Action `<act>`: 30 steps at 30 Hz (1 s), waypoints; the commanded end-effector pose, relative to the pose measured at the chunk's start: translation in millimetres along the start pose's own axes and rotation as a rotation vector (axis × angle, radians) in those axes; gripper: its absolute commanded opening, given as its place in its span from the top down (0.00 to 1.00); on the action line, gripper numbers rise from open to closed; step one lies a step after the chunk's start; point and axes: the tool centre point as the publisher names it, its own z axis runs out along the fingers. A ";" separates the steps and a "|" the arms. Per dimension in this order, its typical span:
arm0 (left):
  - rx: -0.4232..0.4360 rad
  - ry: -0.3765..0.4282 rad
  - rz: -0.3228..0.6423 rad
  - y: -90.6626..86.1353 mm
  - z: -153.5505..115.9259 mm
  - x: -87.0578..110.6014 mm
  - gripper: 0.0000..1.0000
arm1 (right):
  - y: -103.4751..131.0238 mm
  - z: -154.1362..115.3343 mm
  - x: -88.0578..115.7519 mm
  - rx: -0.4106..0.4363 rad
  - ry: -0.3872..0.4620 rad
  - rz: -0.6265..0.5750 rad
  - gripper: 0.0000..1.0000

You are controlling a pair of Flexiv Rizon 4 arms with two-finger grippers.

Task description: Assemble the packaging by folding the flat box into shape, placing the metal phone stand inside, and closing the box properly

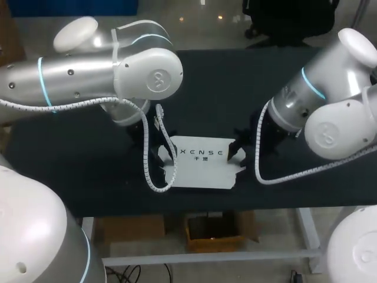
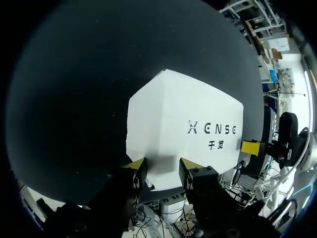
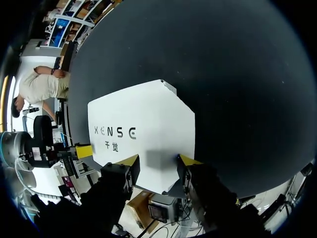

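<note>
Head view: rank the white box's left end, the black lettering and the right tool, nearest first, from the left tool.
1. White box's left end, right beside the left tool.
2. Black lettering, mid-box.
3. Right tool, at the box's far end.

Plain matte black tabletop [image 1: 224, 88]

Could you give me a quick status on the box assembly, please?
Left gripper part shut at box's left end. Right gripper open at its right end. Nothing in the way.
</note>
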 end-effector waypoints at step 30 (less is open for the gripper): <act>0.028 0.021 0.028 -13.0 6.2 -4.8 0.58 | -5.1 5.4 -1.7 -0.030 0.022 -0.004 0.53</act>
